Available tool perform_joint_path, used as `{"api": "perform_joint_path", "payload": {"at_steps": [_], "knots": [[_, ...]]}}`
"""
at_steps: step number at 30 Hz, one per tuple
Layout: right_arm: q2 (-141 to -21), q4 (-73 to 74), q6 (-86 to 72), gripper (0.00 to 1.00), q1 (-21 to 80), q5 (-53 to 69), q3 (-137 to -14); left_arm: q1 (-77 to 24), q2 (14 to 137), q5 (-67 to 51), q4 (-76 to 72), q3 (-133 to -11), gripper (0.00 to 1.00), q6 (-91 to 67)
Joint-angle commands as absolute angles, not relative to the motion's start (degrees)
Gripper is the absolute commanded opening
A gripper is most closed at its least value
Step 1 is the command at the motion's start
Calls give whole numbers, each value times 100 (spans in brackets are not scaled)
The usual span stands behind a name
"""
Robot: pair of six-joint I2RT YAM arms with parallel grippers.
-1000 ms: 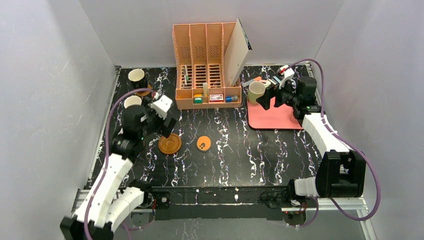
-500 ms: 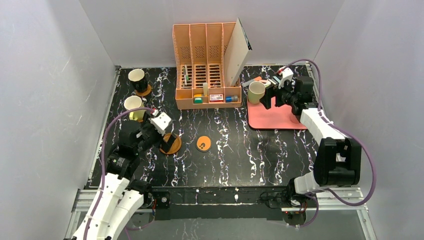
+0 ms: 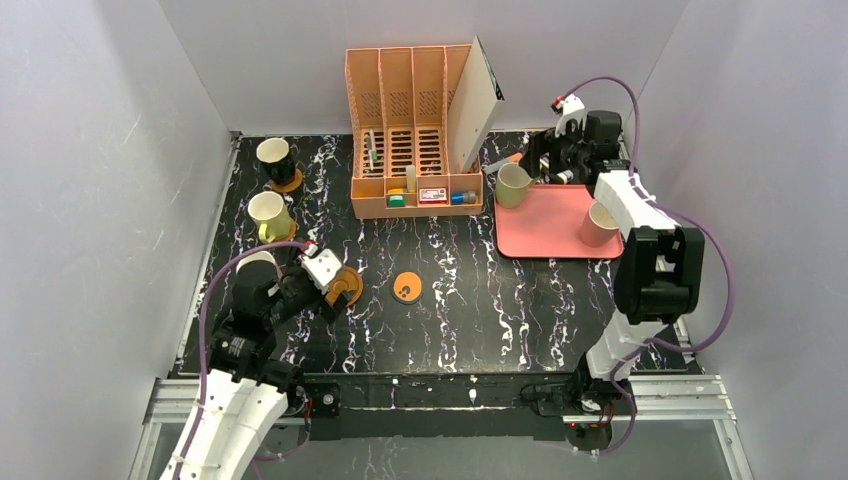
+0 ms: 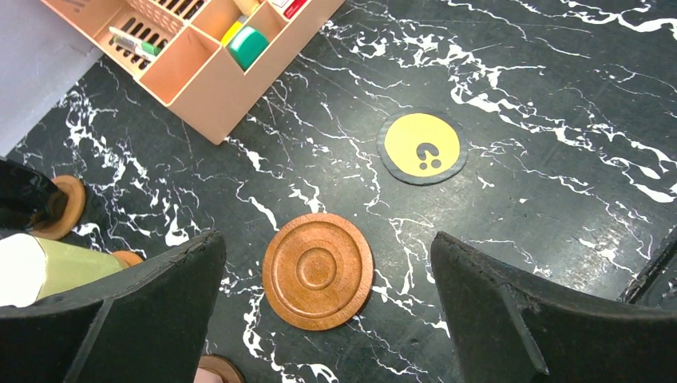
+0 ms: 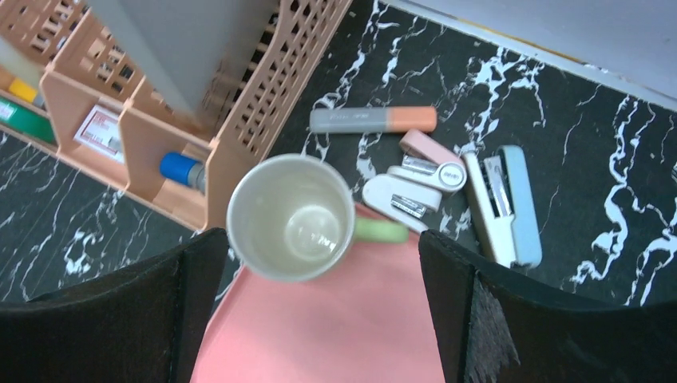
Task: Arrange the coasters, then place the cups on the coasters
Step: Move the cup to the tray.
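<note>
Moved: left arm drawn back toward its base, so the left gripper (image 3: 335, 292) now sits at the near-left edge of the ringed wooden coaster (image 3: 346, 284). Right arm swung toward the back wall, uncovering the pink cup (image 3: 600, 224).
Top view, cups: black cup (image 3: 273, 154) and yellow cup (image 3: 267, 212) each stand on a coaster at far left. Olive green cup (image 3: 513, 184) is at the far-left corner of the pink tray (image 3: 540, 240); pink cup is on its right side.
Top view, free coasters: ringed wooden coaster and marked orange coaster (image 3: 407, 287) lie side by side, apart, both bare.
Top view, right gripper (image 3: 540, 162): behind the olive green cup, near the back wall.
Left wrist: left gripper spread wide, holding nothing. Ringed wooden coaster shows between the fingers; marked orange coaster is beyond it.
Right wrist: right gripper spread wide, empty. Olive green cup stands upright between the fingers on the tray's corner, with its handle to the right. Organizer (image 5: 160, 144) is to its left and staplers (image 5: 503, 203) to its right.
</note>
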State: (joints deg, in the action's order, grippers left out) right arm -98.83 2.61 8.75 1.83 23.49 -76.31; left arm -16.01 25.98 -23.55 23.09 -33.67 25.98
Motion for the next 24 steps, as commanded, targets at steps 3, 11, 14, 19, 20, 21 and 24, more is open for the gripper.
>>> {"api": "perform_joint_path", "payload": {"at_steps": [3, 11, 14, 19, 20, 21, 24], "knots": [[-10857, 476, 275, 98, 45, 2738, -8682, -1584, 2413, -2724, 2545, -3350, 98, 2780], [-11027, 48, -114, 98, -158, 3200, -8466, -1577, 2439, -2806, 2579, -3331, 98, 2843], [-10968, 47, -114, 98, -165, 3182, -8415, -1573, 2390, -2806, 2576, -3314, 98, 2865], [-10950, -85, -127, 98, -185, 3287, -8337, -1552, 2353, -2820, 2581, -3300, 98, 2874], [-10951, -83, -131, 98, -185, 3321, -8329, -1550, 2355, -2819, 2576, -3296, 98, 2881], [-10958, -81, -136, 98, -185, 3348, -8317, -1544, 2355, -2821, 2580, -3299, 98, 2883], [-10986, -123, -164, 98, -185, 3381, -8288, -1531, 2348, -2821, 2587, -3296, 98, 2889]]}}
